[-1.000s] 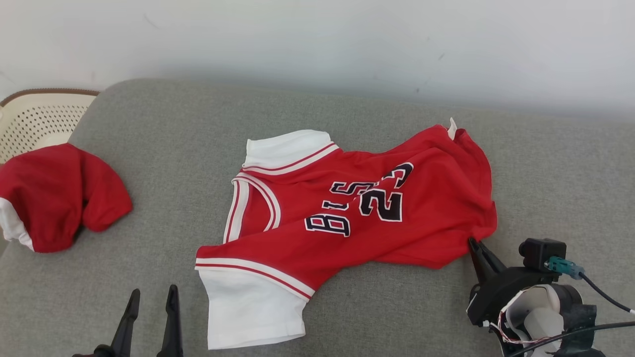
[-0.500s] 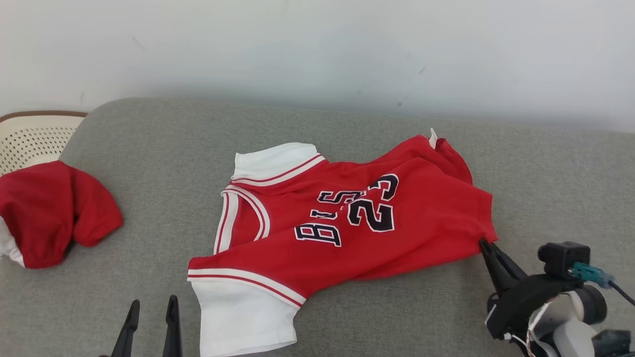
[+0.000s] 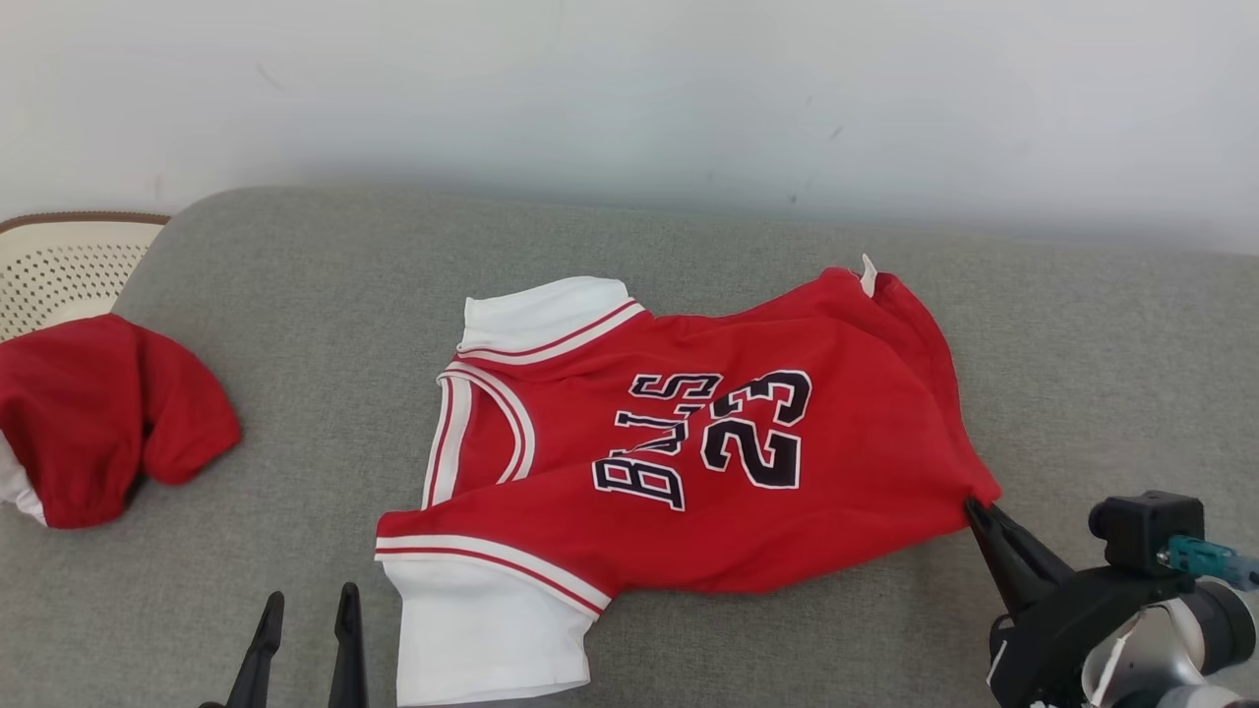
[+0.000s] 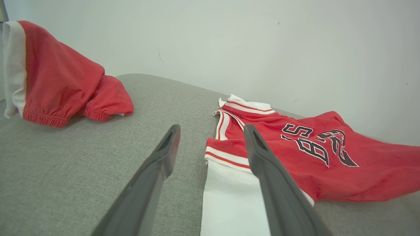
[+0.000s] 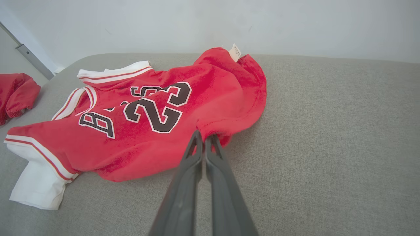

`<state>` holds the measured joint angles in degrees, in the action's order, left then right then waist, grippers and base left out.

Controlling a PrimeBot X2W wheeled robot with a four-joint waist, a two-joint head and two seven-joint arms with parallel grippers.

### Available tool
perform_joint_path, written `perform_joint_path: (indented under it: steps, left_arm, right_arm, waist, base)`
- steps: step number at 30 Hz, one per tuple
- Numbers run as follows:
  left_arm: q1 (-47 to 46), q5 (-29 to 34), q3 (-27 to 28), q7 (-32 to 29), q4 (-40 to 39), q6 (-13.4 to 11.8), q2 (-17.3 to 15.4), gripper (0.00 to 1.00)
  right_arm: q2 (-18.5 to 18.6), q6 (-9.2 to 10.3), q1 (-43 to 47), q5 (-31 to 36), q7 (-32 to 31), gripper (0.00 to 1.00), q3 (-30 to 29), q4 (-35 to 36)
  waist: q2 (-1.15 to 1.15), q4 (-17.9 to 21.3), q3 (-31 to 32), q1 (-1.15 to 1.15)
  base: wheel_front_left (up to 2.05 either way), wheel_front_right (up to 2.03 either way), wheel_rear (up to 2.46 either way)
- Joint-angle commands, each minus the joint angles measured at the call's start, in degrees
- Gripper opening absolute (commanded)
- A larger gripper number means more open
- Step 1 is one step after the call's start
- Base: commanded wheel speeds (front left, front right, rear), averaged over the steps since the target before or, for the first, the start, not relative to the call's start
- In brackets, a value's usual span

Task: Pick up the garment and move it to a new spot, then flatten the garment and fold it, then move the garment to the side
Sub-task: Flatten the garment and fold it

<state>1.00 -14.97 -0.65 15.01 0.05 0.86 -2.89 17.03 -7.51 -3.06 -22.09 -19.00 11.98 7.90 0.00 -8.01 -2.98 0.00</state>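
Observation:
The garment (image 3: pixel 689 452) is a red jersey with white sleeves and a black "23", lying rumpled across the grey cushion (image 3: pixel 325 295). My right gripper (image 3: pixel 976 507) is shut on the jersey's lower right hem corner; the right wrist view shows its fingertips pinching that red edge of the garment (image 5: pixel 210 108), with my right gripper (image 5: pixel 204 136) closed tight. My left gripper (image 3: pixel 307 608) stands open at the bottom left, just left of the near white sleeve (image 3: pixel 487 629). In the left wrist view my left gripper (image 4: pixel 211 131) is empty, and the garment (image 4: pixel 295 154) lies to its right.
Another red piece of clothing (image 3: pixel 89 413) with white trim lies at the cushion's left end, also visible as red clothing (image 4: pixel 55 82). A cream perforated basket (image 3: pixel 59 270) stands behind it. A pale wall (image 3: pixel 629 88) rises behind the cushion.
My right gripper has pulled the hem corner to the right and toward me, stretching the jersey out so the lettering lies flatter. The head camera has shifted. The left gripper stays still and open.

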Motion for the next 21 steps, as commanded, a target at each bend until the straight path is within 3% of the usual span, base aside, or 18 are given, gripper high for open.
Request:
perform_joint_path:
  steps: [1, 7, 21]
  left_arm:
    - [-0.3, -0.3, -0.1, 0.2, 0.0, -0.1, 0.0, 1.0]
    - [-1.0, -0.4, -0.5, 0.2, 0.5, 0.3, 0.0, 1.0]
    - [-2.4, -0.2, -1.4, 0.2, 1.9, 0.9, 0.0, 1.0]
  right_arm:
    - [-0.1, 0.03, -1.1, 0.8, -0.5, 0.0, 0.4, 0.2]
    - [0.2, 0.03, -7.8, 2.1, -0.7, 0.0, 2.9, -4.0]
    - [-1.0, 0.03, -24.3, 0.6, 5.0, 0.0, 9.1, -31.9]
  waist:
    - [0.0, -0.4, -0.3, 0.0]
    - [0.0, -1.9, -1.0, 0.0]
    - [0.0, -6.0, -1.8, 0.0]
  base:
    - [0.0, 0.0, 0.0]
    - [0.0, 0.0, 0.0]
    - [0.0, 0.0, 0.0]
